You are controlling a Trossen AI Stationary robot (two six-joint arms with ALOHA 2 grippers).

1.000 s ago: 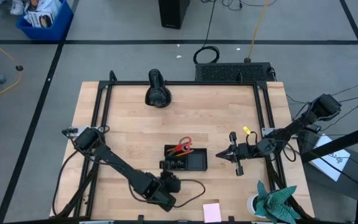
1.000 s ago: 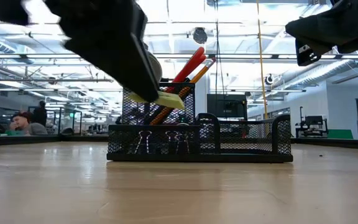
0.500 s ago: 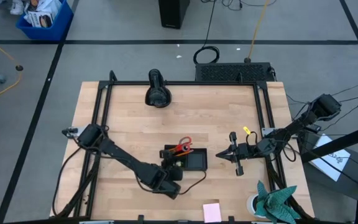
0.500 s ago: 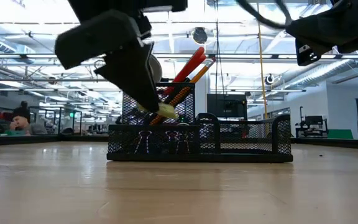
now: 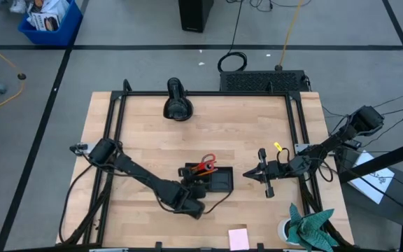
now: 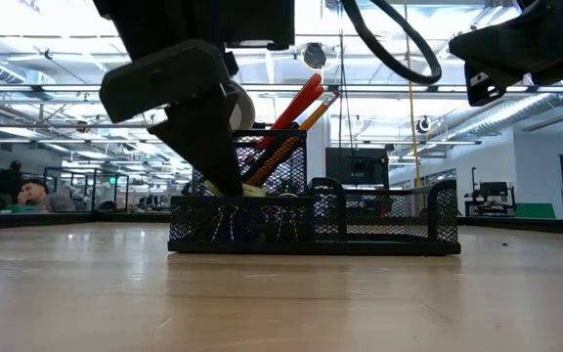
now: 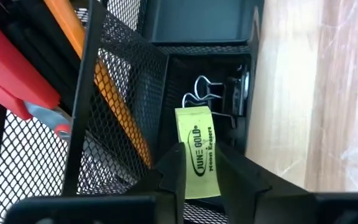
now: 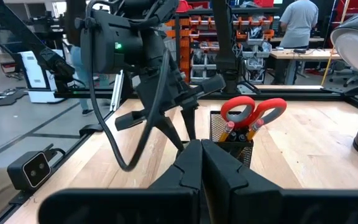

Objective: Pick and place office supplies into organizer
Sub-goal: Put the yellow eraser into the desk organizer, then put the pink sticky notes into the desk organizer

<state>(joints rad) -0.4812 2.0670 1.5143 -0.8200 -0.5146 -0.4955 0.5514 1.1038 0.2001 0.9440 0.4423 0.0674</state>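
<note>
The left end effector (image 7: pixel 196 171) hangs over the near-left corner of the low black wire-mesh organizer (image 5: pixel 209 178), which sits near the middle of the pale wooden desk (image 5: pixel 243 133); its two dark fingers pinch the small flat yellow piece with dark printed lettering (image 7: pixel 197 151) by its near end, and the far end already dips into the low front compartment, just beside the tiny black binder clips with silver wire handles (image 7: pixel 229 99) lying there. In the low view the yellow piece (image 6: pixel 245 190) shows right at the mesh rim, so the step in hand appears to be the release.

To do it well, I judge the piece should go a little lower before the fingers part, so it falls flat rather than catching on the mesh wall; the fingers should open only gently, then lift straight up, clear of the tall cup at the organizer's far-left, where the red-handled scissors (image 5: pixel 207 161) and orange pencils (image 7: pixel 98 81) lean outward close to the arm.

The right end effector (image 5: pixel 252 173) waits with fingers pressed together and empty, above the desk to the right of the organizer; the pink square sticky-note pad (image 5: pixel 238 238) lies at the near edge, not yet placed.
</note>
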